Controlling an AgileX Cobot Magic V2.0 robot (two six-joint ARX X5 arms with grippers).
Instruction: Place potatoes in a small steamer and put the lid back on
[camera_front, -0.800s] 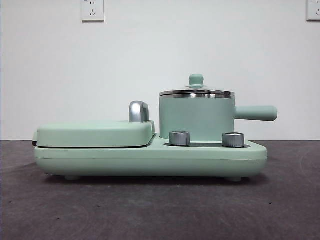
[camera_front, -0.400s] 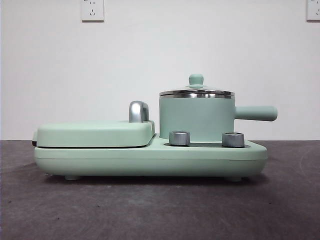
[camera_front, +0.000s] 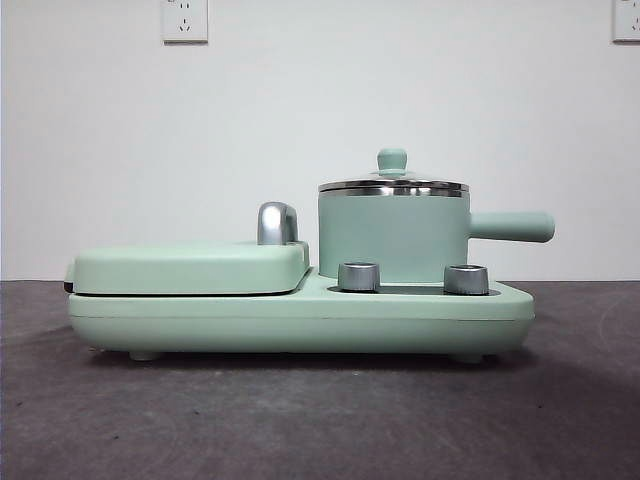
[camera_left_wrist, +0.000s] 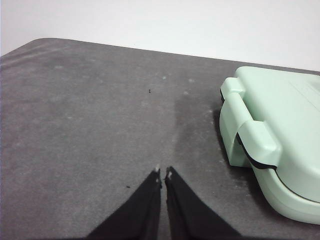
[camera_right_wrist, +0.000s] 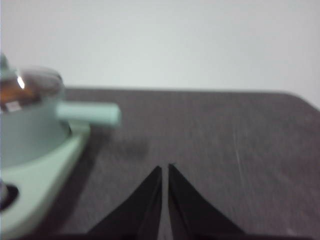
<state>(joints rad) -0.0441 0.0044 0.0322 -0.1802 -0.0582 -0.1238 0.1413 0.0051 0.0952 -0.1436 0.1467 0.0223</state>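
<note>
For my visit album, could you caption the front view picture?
A mint-green small steamer with its glass lid on sits on a cooker base beside a closed griddle cover; no claw in sight.

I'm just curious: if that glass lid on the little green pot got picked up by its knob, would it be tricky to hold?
Probably a bit. The lid looks like rigid glass, so likely fragile if dropped. Its knob is small, rounded and smooth, so it may slip.
</note>
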